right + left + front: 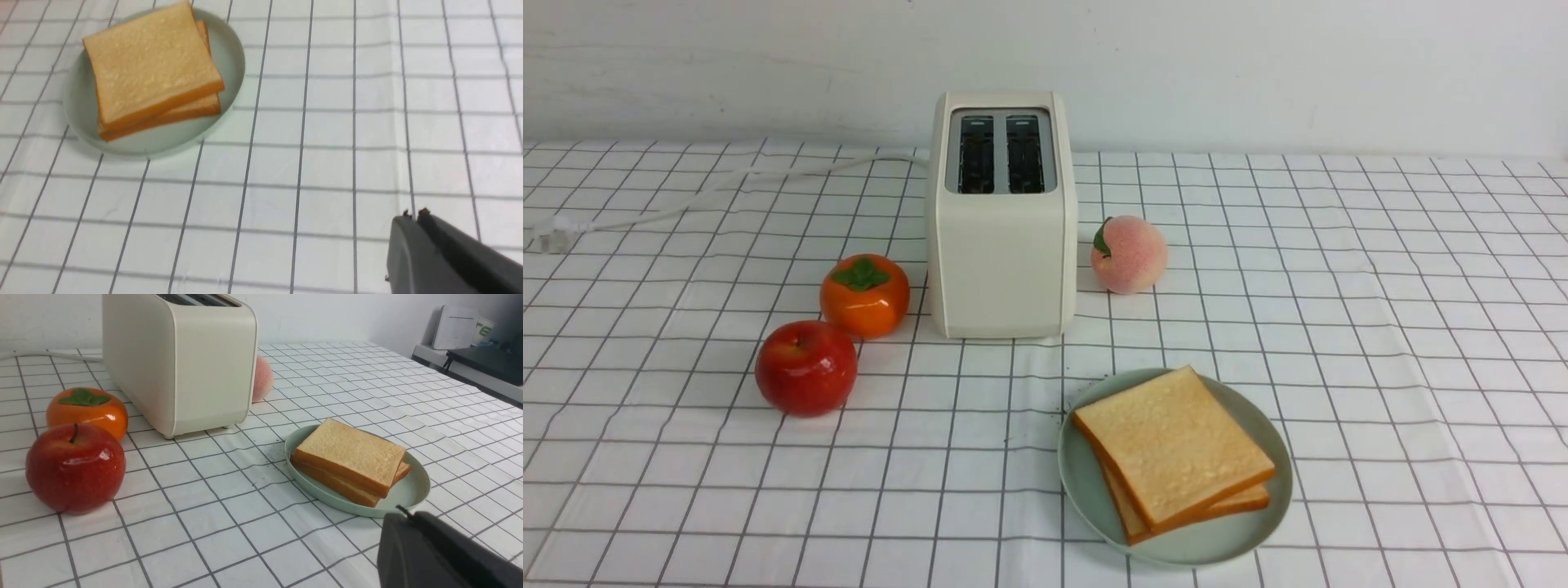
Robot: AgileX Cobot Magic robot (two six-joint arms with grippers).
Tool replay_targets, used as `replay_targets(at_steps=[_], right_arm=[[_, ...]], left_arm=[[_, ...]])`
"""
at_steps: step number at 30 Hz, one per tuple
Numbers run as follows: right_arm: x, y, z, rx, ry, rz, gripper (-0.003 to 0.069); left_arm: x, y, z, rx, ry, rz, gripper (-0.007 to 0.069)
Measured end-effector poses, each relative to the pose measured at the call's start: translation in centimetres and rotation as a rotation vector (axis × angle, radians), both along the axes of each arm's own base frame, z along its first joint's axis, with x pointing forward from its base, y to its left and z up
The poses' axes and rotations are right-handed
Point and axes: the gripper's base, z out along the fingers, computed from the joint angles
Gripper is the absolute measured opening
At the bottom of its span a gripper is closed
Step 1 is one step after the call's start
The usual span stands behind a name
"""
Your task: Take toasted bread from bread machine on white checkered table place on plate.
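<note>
**Apparently done: both slices on the plate, slots bare**

Both pieces of toast lie stacked on the plate, the top one skewed a little so a corner of the lower slice peeks out at the right. The plate sits near me on the table, right of centre, just in front of the toaster. Both toaster slots look dark and empty in the front view.

Neither of my arms shows in the front view. My left gripper appears only as a dark tip at the edge of its wrist view, jaws together and holding nothing, held high above the table, well short of the plate. My right gripper is likewise closed on nothing, over bare cloth well apart from the plate.

An apple and a persimmon sit left of the toaster, touching or nearly so; a peach sits at its right.

I judge the placing step finished and nothing left to fetch. What remains, if anything, is to keep both arms clear of the plate and avoid nudging the stack or the fruit while pulling away. The upper slice rests flat and looks stable.
</note>
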Motion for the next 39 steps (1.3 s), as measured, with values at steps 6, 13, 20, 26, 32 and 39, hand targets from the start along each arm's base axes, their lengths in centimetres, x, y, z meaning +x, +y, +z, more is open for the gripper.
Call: replay_targets(at_steps=[6,13,20,26,32,39], right_arm=[[-0.1,-0.6,-3.5,-0.047,-0.290,-0.055,-0.0010],[0.5,-1.2,-9.9,-0.106,-0.270,-0.099,-0.0010],[0.4,-1.2,-10.0,-0.071,-0.246,-0.114,-0.0010],[0.4,-1.2,-10.0,-0.069,-0.246,-0.115,-0.0008],[0.4,-1.2,-10.0,-0.069,-0.246,-0.115,-0.0005],[0.4,-1.2,-10.0,-0.069,-0.246,-0.115,0.0001]], left_arm=[[0.0,0.0,0.0,0.000,0.000,0.000,-0.0013],[0.0,0.0,0.0,0.000,0.000,0.000,-0.0013],[0.0,0.0,0.0,0.000,0.001,0.000,-0.0013],[0.0,0.0,0.0,0.000,0.001,0.000,-0.0010],[0.0,0.0,0.0,-0.003,0.002,0.000,-0.0006],[0.0,0.0,0.0,-0.003,0.002,0.001,-0.0001]])
